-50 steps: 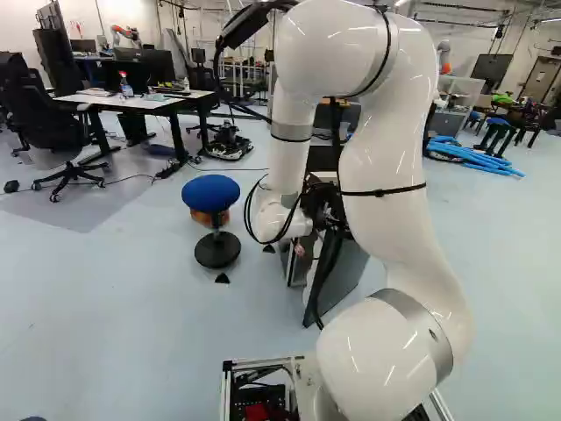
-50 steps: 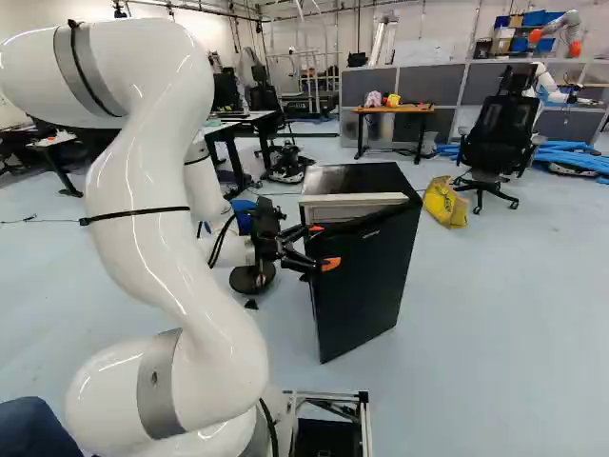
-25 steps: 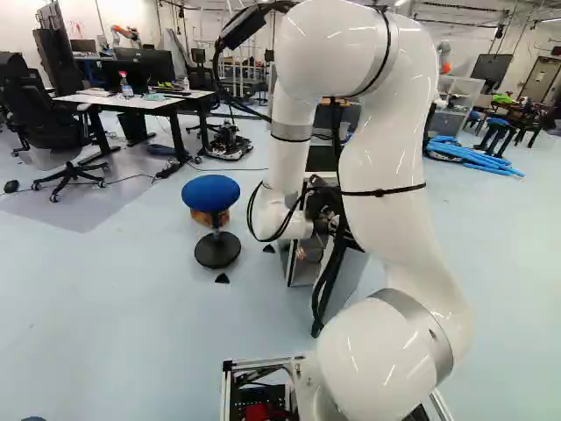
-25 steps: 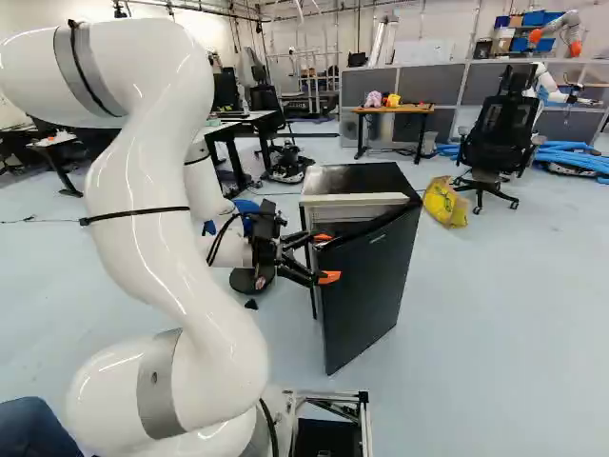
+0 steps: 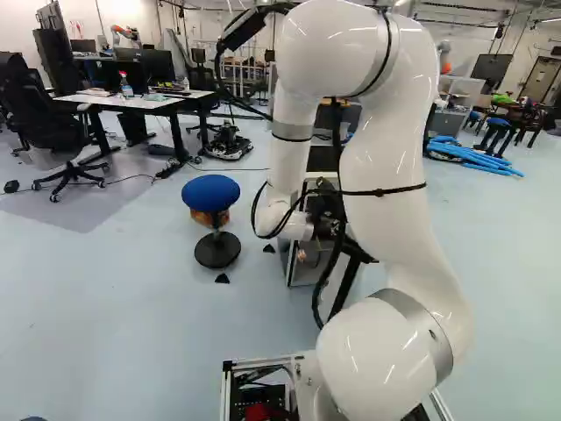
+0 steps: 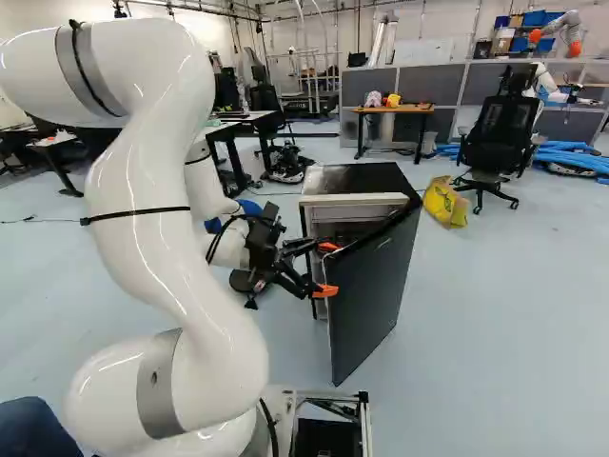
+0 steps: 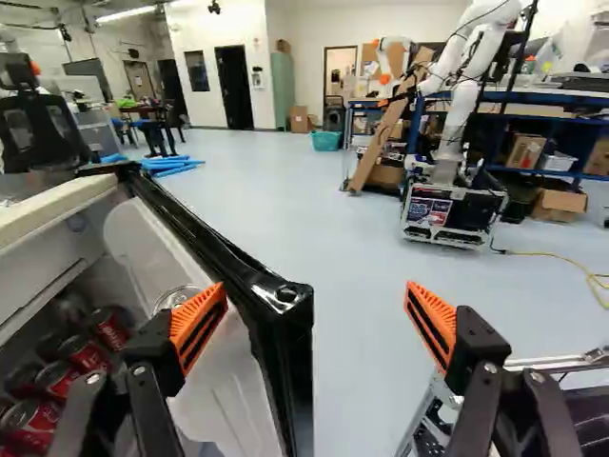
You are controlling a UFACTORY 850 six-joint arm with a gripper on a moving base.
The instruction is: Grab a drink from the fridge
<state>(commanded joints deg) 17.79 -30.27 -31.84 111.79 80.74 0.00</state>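
Fridge door (image 6: 376,295) has swung wider open, its edge between the widely parted fingers (image 6: 324,290).

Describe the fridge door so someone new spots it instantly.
In the right base view, find the black fridge standing on the floor, right of the big white arm. Its door is the upright black panel swung partly open on the near side. Unlike the fixed cabinet, it stands out at an angle, its edge between the open gripper's fingers in the wrist view.
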